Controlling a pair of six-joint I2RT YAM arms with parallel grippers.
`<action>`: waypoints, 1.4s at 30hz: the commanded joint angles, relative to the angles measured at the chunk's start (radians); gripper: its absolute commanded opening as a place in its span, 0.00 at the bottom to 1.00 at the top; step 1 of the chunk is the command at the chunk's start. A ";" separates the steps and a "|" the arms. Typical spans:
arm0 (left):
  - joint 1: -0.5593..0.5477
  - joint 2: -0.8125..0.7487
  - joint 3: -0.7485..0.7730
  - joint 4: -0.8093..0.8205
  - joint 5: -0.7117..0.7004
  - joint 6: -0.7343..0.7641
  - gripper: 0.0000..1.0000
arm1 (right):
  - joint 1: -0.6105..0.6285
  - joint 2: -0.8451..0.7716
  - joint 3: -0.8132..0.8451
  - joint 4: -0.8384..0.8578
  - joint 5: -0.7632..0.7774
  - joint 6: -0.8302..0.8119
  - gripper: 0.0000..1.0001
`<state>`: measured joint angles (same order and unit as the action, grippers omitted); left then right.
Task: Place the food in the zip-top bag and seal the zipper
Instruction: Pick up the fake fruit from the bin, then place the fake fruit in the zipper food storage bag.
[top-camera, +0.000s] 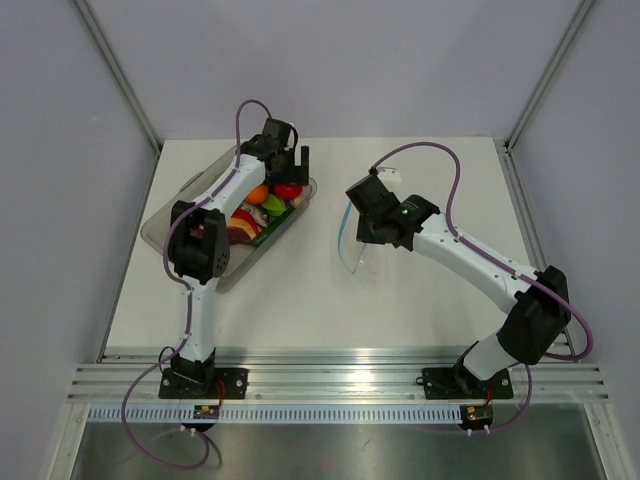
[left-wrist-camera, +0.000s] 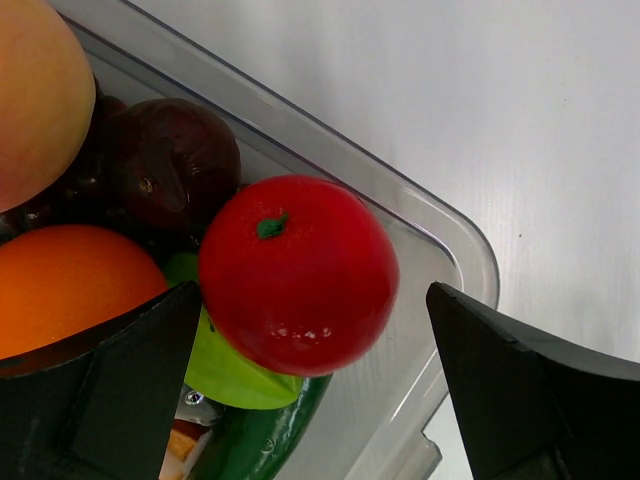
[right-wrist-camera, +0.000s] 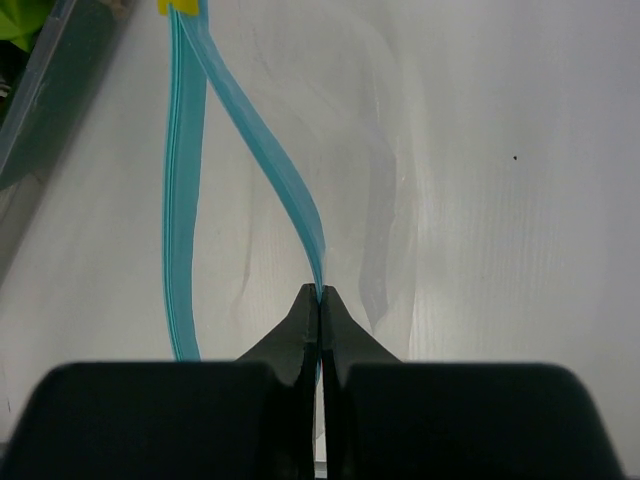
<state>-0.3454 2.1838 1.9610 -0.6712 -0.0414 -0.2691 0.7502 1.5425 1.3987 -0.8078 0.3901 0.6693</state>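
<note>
My left gripper (top-camera: 292, 163) is open over the far end of the clear tub (top-camera: 165, 222). In the left wrist view a red toy fruit (left-wrist-camera: 298, 272) lies between the spread fingers of the left gripper (left-wrist-camera: 315, 300), with a gap on the right side. An orange piece (left-wrist-camera: 70, 285), a dark purple piece (left-wrist-camera: 175, 160), a peach piece (left-wrist-camera: 40, 95) and green pieces (left-wrist-camera: 235, 375) lie beside it. My right gripper (right-wrist-camera: 320, 292) is shut on one lip of the zipper (right-wrist-camera: 270, 150). It holds the zip-top bag (top-camera: 349, 245) above the table with the mouth gaping.
The tub's rounded corner rim (left-wrist-camera: 440, 225) lies just right of the red fruit. The other zipper lip (right-wrist-camera: 182, 200) hangs free to the left, with a yellow tab (right-wrist-camera: 178, 5) at its far end. The tub's edge (right-wrist-camera: 40, 110) shows left of the bag.
</note>
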 joint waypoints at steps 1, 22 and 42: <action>0.002 0.020 0.049 0.039 -0.028 0.014 0.99 | 0.008 -0.032 0.005 0.033 -0.010 -0.001 0.00; 0.002 -0.182 -0.120 0.082 -0.069 0.038 0.59 | 0.008 -0.030 0.003 0.058 -0.031 -0.011 0.00; 0.000 -0.574 -0.327 -0.014 0.144 0.057 0.54 | 0.008 0.347 0.376 0.127 -0.206 -0.079 0.00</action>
<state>-0.3466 1.6867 1.6543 -0.6807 0.0330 -0.2314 0.7502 1.8732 1.6894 -0.7036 0.2195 0.6048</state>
